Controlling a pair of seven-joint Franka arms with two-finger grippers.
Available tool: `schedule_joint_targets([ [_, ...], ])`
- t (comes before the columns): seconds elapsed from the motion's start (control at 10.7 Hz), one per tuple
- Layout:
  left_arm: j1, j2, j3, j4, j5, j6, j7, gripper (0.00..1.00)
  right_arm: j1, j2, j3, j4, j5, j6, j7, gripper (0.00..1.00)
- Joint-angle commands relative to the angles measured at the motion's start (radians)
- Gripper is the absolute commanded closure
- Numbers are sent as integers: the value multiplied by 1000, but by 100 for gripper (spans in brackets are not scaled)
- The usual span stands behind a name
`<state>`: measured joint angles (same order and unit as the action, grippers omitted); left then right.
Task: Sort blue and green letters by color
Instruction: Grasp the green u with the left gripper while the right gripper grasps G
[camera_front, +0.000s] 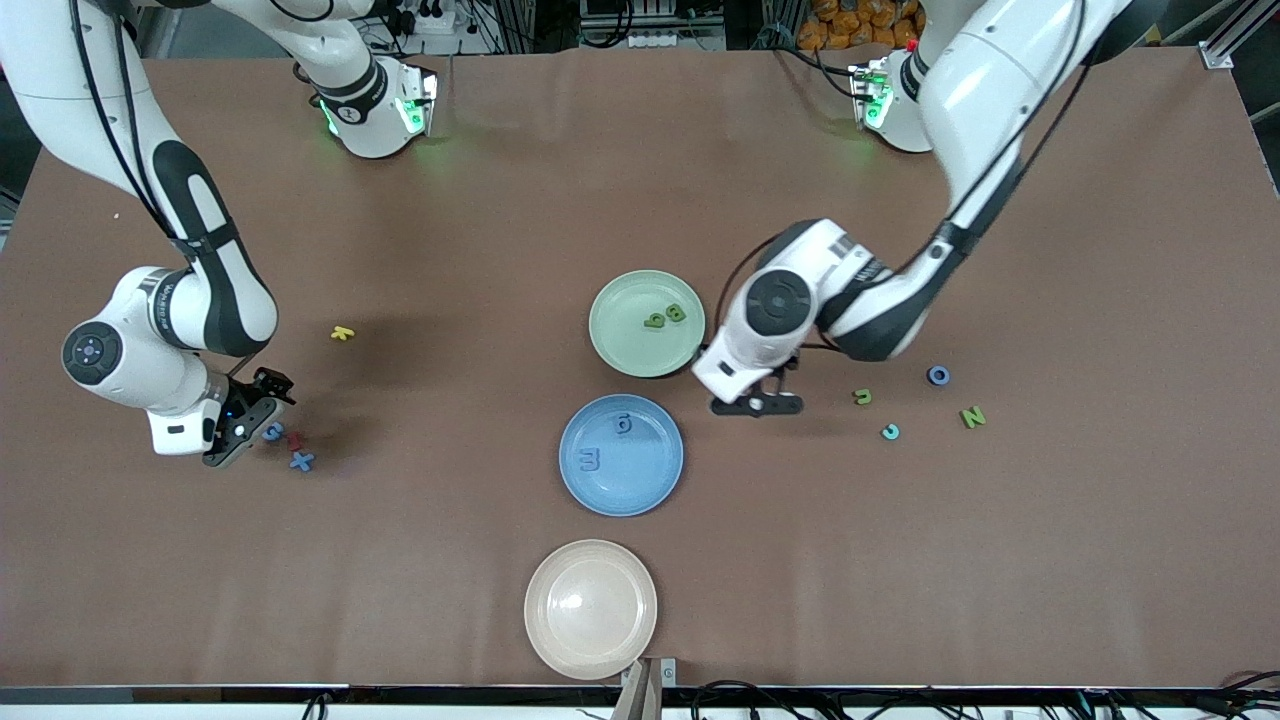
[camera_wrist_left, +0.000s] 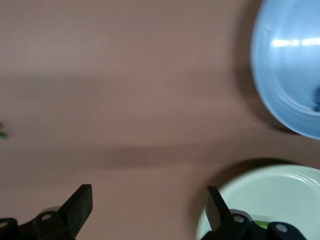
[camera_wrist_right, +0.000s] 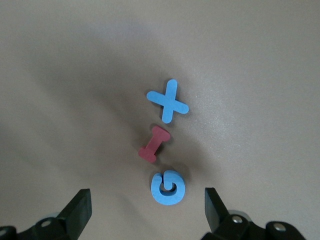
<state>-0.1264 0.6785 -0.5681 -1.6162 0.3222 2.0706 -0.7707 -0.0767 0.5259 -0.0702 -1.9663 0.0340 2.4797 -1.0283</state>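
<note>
My right gripper (camera_front: 252, 420) is open and low over the table at the right arm's end, its jaws wide either side of a blue G (camera_front: 272, 432). In the right wrist view the gripper (camera_wrist_right: 147, 210) has the G (camera_wrist_right: 168, 187) just ahead of its fingertips, then a red I (camera_wrist_right: 154, 144) and a blue X (camera_wrist_right: 167, 101). My left gripper (camera_front: 757, 405) is open and empty over bare table beside the green plate (camera_front: 625, 340), which holds two green letters (camera_front: 677, 313). The blue plate (camera_front: 640, 480) holds two blue letters.
A green U (camera_front: 862, 397), green N (camera_front: 972, 417), blue O (camera_front: 938, 375) and a teal hook piece (camera_front: 890, 432) lie toward the left arm's end. A yellow K (camera_front: 343, 333) lies near the right arm. A beige plate (camera_front: 590, 608) sits nearest the front camera.
</note>
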Motion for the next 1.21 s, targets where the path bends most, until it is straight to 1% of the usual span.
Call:
schedule_joint_targets([
  [0.0, 108, -42, -7, -51, 40, -26, 57, 0, -26, 2, 13, -20, -17, 47, -44, 0],
  [0.19, 180, -60, -9, -109, 72, 5, 57, 4, -38, 17, 13, -19, -17, 68, -47, 0],
  [0.28, 221, -85, -12, -161, 72, 50, 57, 6, -40, 26, 13, -16, -17, 73, -47, 0],
  [0.47, 270, -109, -12, -255, 75, 168, 59, 8, -43, 52, 13, -16, -17, 122, -47, 0],
  [0.65, 326, -108, -12, -309, 153, 239, 59, 8, -41, 59, 13, -17, -10, 140, -46, 0],
  [0.75, 352, -108, -13, -326, 181, 274, 57, 13, -40, 60, 13, -19, -9, 142, -45, 13],
  [0.93, 370, -99, -13, -335, 181, 295, 54, 22, -38, 62, 13, -19, -9, 131, -42, 74],
  [1.03, 372, -96, -13, -346, 181, 296, 45, 24, -38, 62, 13, -19, -9, 133, -33, 82],
  [1.12, 373, -93, -13, -355, 181, 302, 44, 26, -40, 62, 13, -19, -6, 131, -29, 82],
])
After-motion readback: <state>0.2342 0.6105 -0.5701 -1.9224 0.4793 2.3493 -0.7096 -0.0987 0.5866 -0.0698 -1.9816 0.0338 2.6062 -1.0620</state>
